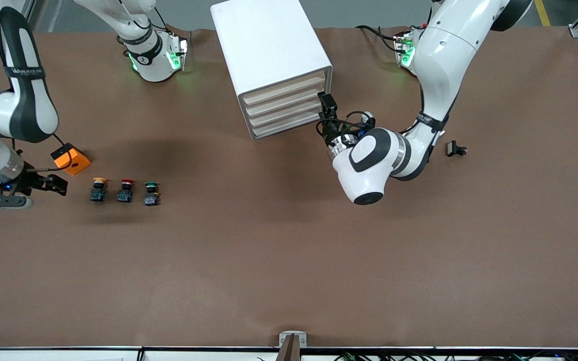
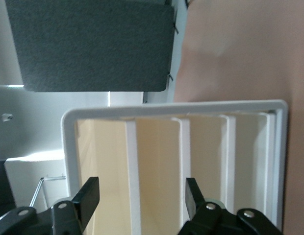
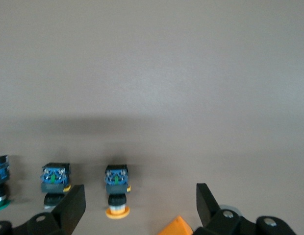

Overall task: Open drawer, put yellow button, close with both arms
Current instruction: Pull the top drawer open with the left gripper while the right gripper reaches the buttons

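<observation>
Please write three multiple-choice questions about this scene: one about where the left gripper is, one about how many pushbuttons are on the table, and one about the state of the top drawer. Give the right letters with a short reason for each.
1. Where is the left gripper?
A. over the pushbuttons
B. in front of the cabinet's drawers
C. on top of the cabinet

2. How many pushbuttons stand in the row on the table?
A. two
B. three
C. five

3. In what state is the drawer?
A. shut
B. pulled fully out
C. lying on the table

Answers:
1 B: in the front view it is at the drawer fronts of the cabinet, and the left wrist view shows its fingers open, facing those fronts.
2 B: the yellow button, the red button and the green button stand side by side near the open right gripper.
3 A: its front lies flush with the three lower drawers.
</observation>
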